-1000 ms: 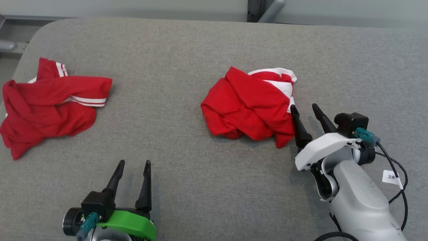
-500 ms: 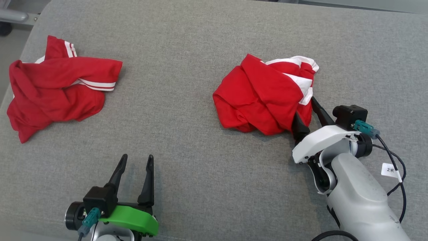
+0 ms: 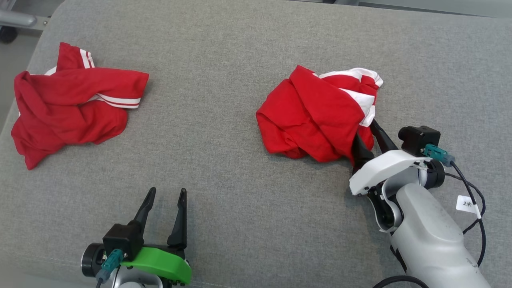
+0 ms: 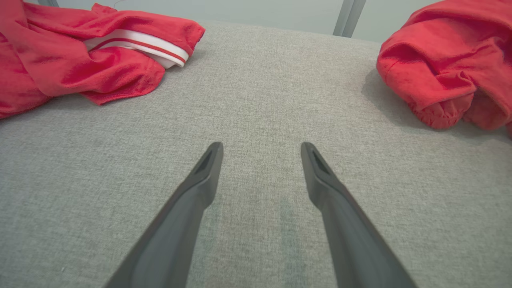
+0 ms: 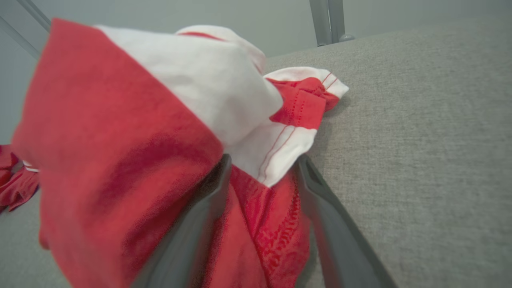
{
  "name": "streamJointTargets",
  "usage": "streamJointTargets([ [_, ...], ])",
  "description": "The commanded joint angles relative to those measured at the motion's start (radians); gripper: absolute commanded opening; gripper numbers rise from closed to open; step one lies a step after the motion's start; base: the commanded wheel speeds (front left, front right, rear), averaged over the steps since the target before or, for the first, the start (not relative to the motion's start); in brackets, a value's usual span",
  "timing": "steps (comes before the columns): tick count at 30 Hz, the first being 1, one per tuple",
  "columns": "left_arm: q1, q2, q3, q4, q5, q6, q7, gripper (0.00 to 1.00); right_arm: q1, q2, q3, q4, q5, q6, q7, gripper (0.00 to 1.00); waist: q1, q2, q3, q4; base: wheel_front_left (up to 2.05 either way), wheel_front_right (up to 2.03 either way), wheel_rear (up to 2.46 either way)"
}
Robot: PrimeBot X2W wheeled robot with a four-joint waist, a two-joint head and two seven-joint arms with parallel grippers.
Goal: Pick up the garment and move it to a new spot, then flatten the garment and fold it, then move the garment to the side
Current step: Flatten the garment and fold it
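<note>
We find garment (image 3: 312,112) bunched mid-right on desk (image 3: 224,168), long axis left-right, white-striped end pointing far right. Straddling its near-right hem: right hand (image 3: 366,134); we can't tell if it pinches. Near desk edge, left hand (image 3: 167,191) spread. Far left, red heap (image 3: 72,108).

Garment (image 3: 316,116) covers right jaws' ends in head view, near cloth blurred

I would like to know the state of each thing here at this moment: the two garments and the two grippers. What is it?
right garment: crumpled in a heap on the grey surface.
left garment: crumpled, lying untouched.
right gripper: fingers apart, one on each side of the right garment's edge.
left gripper: open, empty, over bare surface.
</note>
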Motion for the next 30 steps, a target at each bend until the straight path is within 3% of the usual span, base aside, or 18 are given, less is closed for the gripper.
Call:
streamJointTargets([
  [1, -0.013, 0.002, 0.002, 0.0, -0.005, 0.0, -0.001, 1.0, -0.012, -0.003, 0.0, 0.0, 0.004, -0.001, 0.0, 0.25, 0.0, 0.0, -0.002, 0.002, 0.0, 0.0, 0.0],
  [2, -0.011, 0.002, 0.004, 0.001, -0.009, 0.001, -0.001, 1.0, -0.017, -0.003, -0.006, -0.007, 0.005, -0.001, 0.0, 0.0, 0.0, 0.0, -0.003, 0.003, 0.0, 0.0, 0.0],
  [11, 0.011, 0.002, 0.022, 0.007, -0.008, 0.002, -0.001, 1.0, -0.041, -0.035, -0.054, -0.104, -0.02, -0.001, 0.0, 0.0, 0.0, 0.0, -0.05, -0.008, 0.0, 0.0, 0.0],
  [20, 0.039, 0.002, -0.019, 0.03, -0.044, -0.004, -0.001, 1.0, -0.182, -0.071, -0.016, -0.16, -0.024, -0.001, 0.0, 0.0, 0.0, 0.0, -0.165, -0.004, 0.0, 0.0, 0.0],
  [25, 0.079, 0.002, -0.012, 0.04, -0.042, -0.001, -0.001, 1.0, -0.218, -0.051, 0.026, -0.252, 0.012, -0.001, 0.0, 0.0, 0.0, 0.0, -0.215, 0.002, 0.0, 0.0, 0.0],
  [30, 0.121, 0.002, 0.014, 0.047, -0.033, -0.002, -0.001, 1.0, -0.134, -0.082, 0.171, -0.359, 0.072, -0.001, 0.0, 0.0, 0.0, 0.0, -0.241, -0.029, 0.0, 0.0, 0.0],
])
